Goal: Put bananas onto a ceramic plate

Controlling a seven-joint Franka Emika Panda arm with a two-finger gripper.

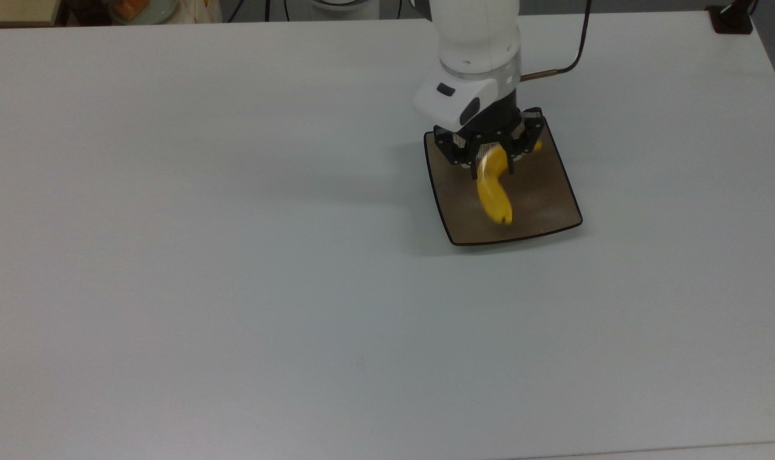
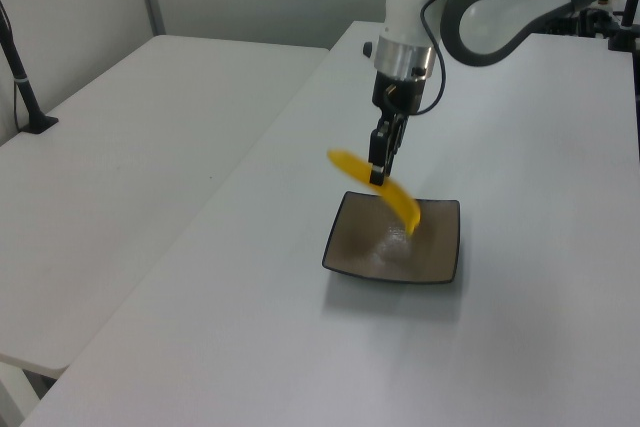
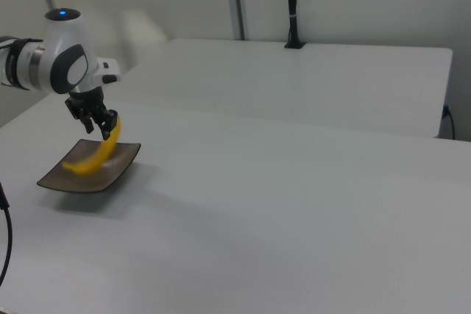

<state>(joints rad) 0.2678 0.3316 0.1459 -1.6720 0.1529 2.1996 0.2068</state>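
My gripper (image 1: pixel 493 161) (image 2: pixel 377 175) (image 3: pixel 105 134) is letting go of the yellow banana (image 1: pixel 494 191) (image 2: pixel 385 190) (image 3: pixel 94 156) near its middle. The fruit hangs in the air just above the square brown ceramic plate (image 1: pixel 547 198) (image 2: pixel 440 252) (image 3: pixel 59 178). In the top view its dark tip points toward the plate's near edge, while the stem end pokes out behind the black fingers. The white wrist covers the plate's far edge in the top view. In the left view the banana slants down toward the plate's middle.
The plate lies on a wide white table (image 1: pixel 234 287). A second white table (image 2: pixel 120 167) stands beside it in the left view, with a black post (image 2: pixel 25 87) on it. Clutter (image 1: pixel 131 9) sits beyond the far edge in the top view.
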